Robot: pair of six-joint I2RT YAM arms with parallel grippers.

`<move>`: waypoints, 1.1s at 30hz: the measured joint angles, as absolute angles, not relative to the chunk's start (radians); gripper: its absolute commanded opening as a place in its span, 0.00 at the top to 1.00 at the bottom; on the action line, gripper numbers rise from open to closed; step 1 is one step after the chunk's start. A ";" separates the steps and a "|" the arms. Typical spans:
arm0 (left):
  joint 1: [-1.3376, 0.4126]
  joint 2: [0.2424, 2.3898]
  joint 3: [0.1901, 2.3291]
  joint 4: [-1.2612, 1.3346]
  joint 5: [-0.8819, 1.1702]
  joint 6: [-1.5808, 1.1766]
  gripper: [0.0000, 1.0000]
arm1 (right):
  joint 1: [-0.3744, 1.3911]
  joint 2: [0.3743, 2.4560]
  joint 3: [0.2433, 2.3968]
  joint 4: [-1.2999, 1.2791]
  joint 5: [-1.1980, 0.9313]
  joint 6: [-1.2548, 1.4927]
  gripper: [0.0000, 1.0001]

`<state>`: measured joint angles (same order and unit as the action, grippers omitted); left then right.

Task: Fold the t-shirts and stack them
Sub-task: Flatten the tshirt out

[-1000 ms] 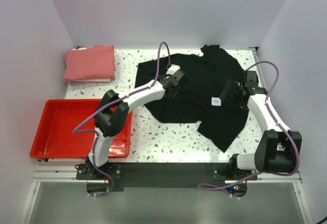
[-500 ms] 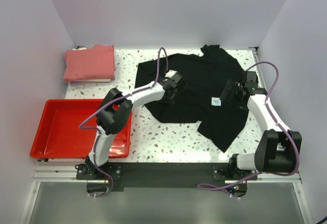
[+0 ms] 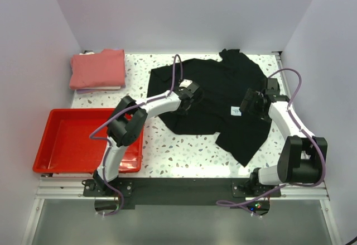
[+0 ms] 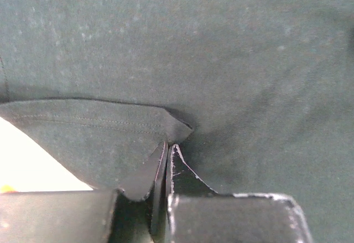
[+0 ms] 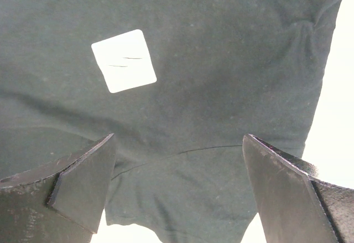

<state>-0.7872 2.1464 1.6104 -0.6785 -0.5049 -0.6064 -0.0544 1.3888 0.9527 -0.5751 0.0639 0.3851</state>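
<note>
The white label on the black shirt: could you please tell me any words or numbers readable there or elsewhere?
None can be read.
The white label on the black t-shirt shows only two faint dark strokes, not legible characters.
No other text is visible.

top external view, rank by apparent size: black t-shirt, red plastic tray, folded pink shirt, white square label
1. black cloth t-shirt, spread out
2. red rectangular plastic tray
3. folded salmon-pink cloth shirt
4. small white square label, on the black one
</note>
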 measured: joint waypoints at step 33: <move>-0.758 1.843 1.256 -0.740 -0.619 -0.846 1.00 | -0.054 1.579 0.954 -0.557 0.070 0.394 0.01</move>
<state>-0.7582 1.8435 1.2564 -0.7403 -0.6189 -0.8463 -0.0544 1.5791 0.9543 -0.5568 0.0700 0.3939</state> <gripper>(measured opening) 0.014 0.987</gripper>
